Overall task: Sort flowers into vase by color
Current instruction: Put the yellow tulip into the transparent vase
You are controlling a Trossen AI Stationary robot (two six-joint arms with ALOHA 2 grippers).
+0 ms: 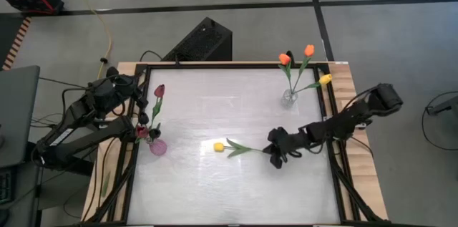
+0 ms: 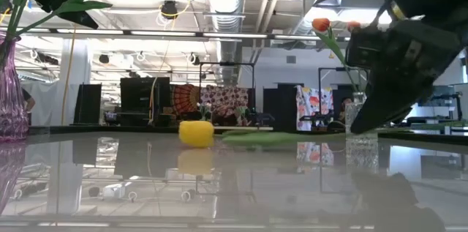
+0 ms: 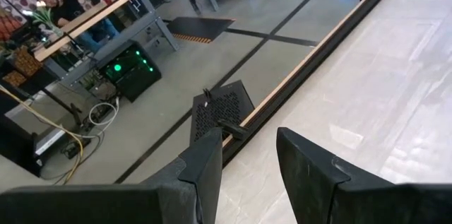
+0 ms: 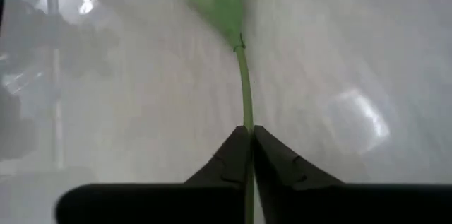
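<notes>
Far left of the desk (image 1: 236, 191): left gripper (image 3: 248, 164) parked over the left rim, fingers (image 3: 205, 171) apart and empty, aimed past the desk edge toward the room floor. Just beside it, pink vase (image 1: 157, 146) near the left edge, holding a maroon tulip (image 1: 158, 91) leaning upward from it. At mid-desk, yellow tulip (image 1: 220, 147) lying flat, head pointing left, green stem (image 4: 244, 90) and leaves trailing right. At the stem's right end, right gripper (image 4: 251, 146) low over the desk, fingers pinched together on the thin stem, which runs straight between the tips in the right wrist view. Farther back toward the right corner, clear vase (image 1: 289, 97) standing upright, carrying two orange tulips (image 1: 308, 51) and one more yellow tulip (image 1: 325, 79) leaning out to the right. Seen from the low view, fallen yellow head (image 2: 196, 133) resting on the glossy surface, clear vase behind the dark right gripper.
</notes>
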